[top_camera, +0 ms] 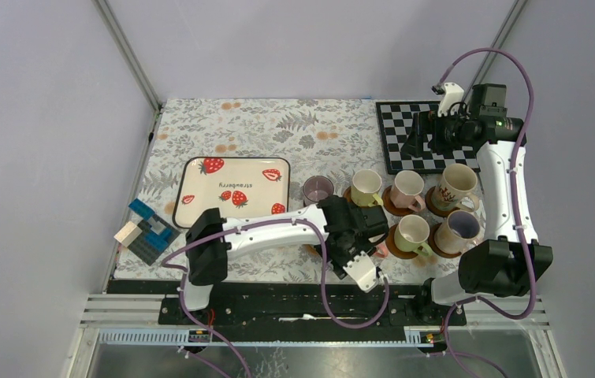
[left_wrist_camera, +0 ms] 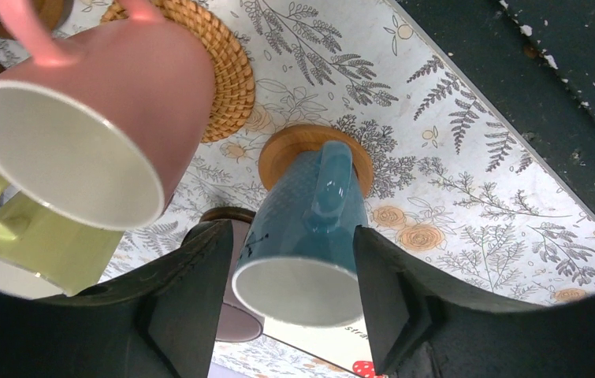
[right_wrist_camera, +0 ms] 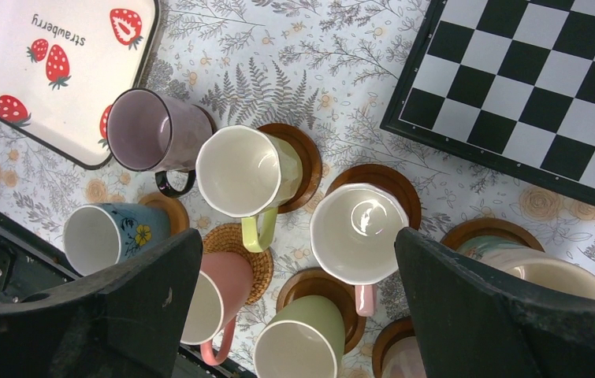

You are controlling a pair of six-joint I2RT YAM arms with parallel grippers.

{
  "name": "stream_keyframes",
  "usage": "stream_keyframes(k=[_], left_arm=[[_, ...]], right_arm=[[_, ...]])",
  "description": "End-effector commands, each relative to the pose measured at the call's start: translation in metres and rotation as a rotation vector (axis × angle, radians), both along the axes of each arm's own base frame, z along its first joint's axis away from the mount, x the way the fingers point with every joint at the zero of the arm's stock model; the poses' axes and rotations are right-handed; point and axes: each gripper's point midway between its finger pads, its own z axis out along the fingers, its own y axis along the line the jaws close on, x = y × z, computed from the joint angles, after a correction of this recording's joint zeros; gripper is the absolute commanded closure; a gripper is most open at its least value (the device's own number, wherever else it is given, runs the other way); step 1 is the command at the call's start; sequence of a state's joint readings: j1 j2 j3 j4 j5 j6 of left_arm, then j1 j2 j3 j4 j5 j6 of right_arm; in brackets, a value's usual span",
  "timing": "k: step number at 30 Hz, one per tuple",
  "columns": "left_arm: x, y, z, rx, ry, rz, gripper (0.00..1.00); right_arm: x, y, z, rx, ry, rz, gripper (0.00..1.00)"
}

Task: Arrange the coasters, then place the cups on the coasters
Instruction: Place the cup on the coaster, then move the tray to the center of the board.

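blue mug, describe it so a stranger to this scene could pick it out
Find the strawberry tray; a cluster of mugs sits off its near right corner. The blue mug stands at the cluster's near left end, on a light wooden coaster. It is the only blue one, with a yellow flower on its side.

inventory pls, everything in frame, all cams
cups: eight, mixed pastels (purple, cream, white, blue, pink, green, patterned), clustered right of centre
coasters: at least seven, brown wood plus one woven, under the cups
tray: one, cream with strawberries, left of the cups
checkerboard mat: one, black-and-white, far right corner
building blocks: small pile, blue and tan, left edge
tablecloth: one, grey floral, covers the table
left gripper: black, astride the blue cup, contact unclear
right gripper: black, open, above the cups
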State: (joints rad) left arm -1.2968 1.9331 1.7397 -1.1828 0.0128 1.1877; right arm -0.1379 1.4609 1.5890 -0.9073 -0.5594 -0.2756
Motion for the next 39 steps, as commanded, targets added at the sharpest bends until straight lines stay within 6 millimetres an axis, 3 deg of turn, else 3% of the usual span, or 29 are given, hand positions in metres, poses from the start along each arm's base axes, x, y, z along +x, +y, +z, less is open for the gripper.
stream_keyframes(k=[1, 5, 9, 13, 16, 20, 22, 24, 28, 31, 39], left_arm=[[-0.002, 0.004, 0.054, -0.109, 0.013, -0.005, 0.37], [-0.004, 0.011, 0.074, -0.153, 0.046, 0.019, 0.35], [0.008, 0.011, 0.110, -0.263, 0.106, 0.129, 0.34], [0.056, 0.024, 0.151, -0.419, 0.199, 0.405, 0.33], [0.109, 0.063, 0.161, -0.505, 0.265, 0.704, 0.34], [0.184, 0.148, 0.144, -0.630, 0.285, 1.169, 0.33], [0.204, 0.188, 0.129, -0.664, 0.273, 1.317, 0.33], [0.212, 0.225, 0.107, -0.647, 0.300, 1.450, 0.33], [0.197, 0.275, 0.063, -0.528, 0.385, 1.569, 0.31], [0.180, 0.301, 0.031, -0.437, 0.321, 1.565, 0.21], [0.173, 0.329, -0.025, -0.352, 0.185, 1.631, 0.24]], right_arm=[[0.002, 0.006, 0.010, 0.043, -0.012, 0.024, 0.00], [0.008, 0.009, 0.013, 0.061, -0.010, 0.029, 0.00], [0.015, 0.008, 0.017, 0.066, -0.006, 0.031, 0.00], [0.021, 0.008, 0.020, 0.068, -0.005, 0.029, 0.00], [0.026, 0.007, 0.020, 0.068, -0.006, 0.028, 0.00], [0.035, 0.007, 0.022, 0.072, -0.010, 0.031, 0.00], [0.040, 0.006, 0.023, 0.070, -0.012, 0.032, 0.00], [0.045, 0.005, 0.024, 0.066, -0.009, 0.037, 0.00], [0.049, 0.004, 0.025, 0.056, 0.007, 0.049, 0.00], [0.052, 0.003, 0.025, 0.056, 0.009, 0.053, 0.00], [0.057, 0.004, 0.022, 0.066, 0.032, 0.058, 0.00]])
